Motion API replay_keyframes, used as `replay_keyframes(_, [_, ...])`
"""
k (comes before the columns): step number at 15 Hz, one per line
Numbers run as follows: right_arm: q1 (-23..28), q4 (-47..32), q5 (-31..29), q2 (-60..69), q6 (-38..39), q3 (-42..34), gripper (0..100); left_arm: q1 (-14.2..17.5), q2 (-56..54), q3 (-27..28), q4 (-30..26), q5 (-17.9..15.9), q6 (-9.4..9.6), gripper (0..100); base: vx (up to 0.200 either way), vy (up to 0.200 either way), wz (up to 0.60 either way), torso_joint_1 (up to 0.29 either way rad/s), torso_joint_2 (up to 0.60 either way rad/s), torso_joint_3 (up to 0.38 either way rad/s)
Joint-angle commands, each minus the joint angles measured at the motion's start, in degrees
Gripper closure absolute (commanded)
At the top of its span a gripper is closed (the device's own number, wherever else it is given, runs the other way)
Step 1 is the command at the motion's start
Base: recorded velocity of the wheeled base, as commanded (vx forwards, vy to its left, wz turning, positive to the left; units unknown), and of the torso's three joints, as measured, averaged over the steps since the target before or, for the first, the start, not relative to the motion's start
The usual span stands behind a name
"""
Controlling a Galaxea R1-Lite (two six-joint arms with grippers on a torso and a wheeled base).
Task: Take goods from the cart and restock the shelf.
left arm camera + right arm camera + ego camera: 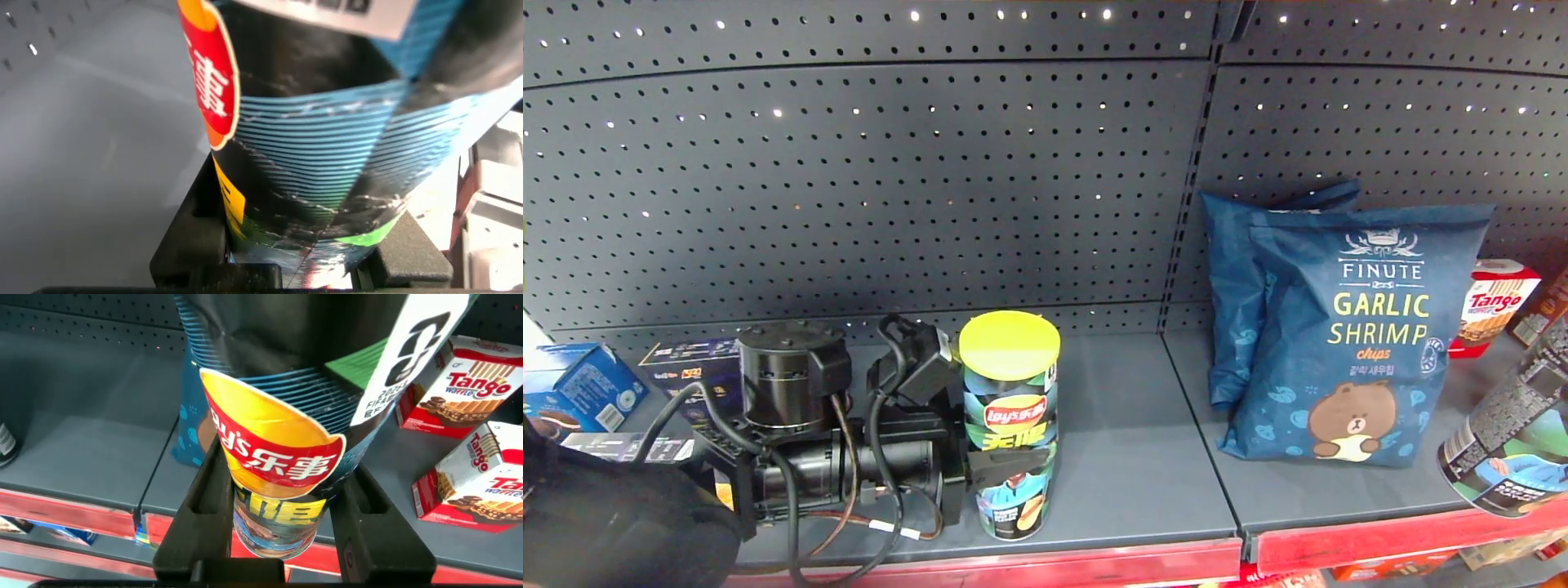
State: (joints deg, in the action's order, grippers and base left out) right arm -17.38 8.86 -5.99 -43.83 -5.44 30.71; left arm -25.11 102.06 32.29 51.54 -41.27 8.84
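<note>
Chip can [1010, 392] upright on shelf [1143, 465] is clamped by left hand [1006, 472]; second can [274, 449] is clamped by right hand [282, 518].

The can [1009, 392] in my left gripper [1009, 469] stands near the shelf's [1143, 465] front edge, boxes [580, 388] to its left, chip bags [1347, 343] to its right, and farther right the second can [1511, 445] in my right gripper [278, 514].

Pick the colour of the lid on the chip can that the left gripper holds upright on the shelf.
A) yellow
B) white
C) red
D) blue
A: the chip can clamped by the left gripper stands upright on the shelf, and the lid on top of it is plainly yellow.
</note>
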Motion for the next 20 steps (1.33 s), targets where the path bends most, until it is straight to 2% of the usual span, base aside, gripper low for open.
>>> replay_keyframes(1, [-0.02,0.01,0.01,0.06,-0.01,-0.03,100,-0.46,1.83,2.25,0.05,0.04,-0.05,100,0.0,0.0,0.0,0.0,0.0,0.0])
replay_keyframes(9, [-0.02,0.1,0.01,0.14,0.08,-0.3,100,-0.55,2.44,0.67,0.05,0.04,0.21,100,0.0,0.0,0.0,0.0,0.0,0.0])
replay_keyframes(10, [0.07,0.01,0.1,0.14,0.08,-0.12,100,-0.46,2.44,0.31,0.05,0.04,0.39,0,0.0,0.0,0.0,0.0,0.0,0.0])
replay_keyframes(14, [0.07,0.01,0.01,0.41,0.16,-0.39,100,-0.46,2.09,-0.04,0.05,0.31,0.39,0,0.0,0.0,0.0,0.0,0.0,0.0])
replay_keyframes(20, [-0.02,0.1,0.1,0.5,0.25,-0.47,100,0.33,-3.36,-5.93,0.05,0.4,0.39,0,0.0,0.0,0.0,0.0,0.0,0.0])
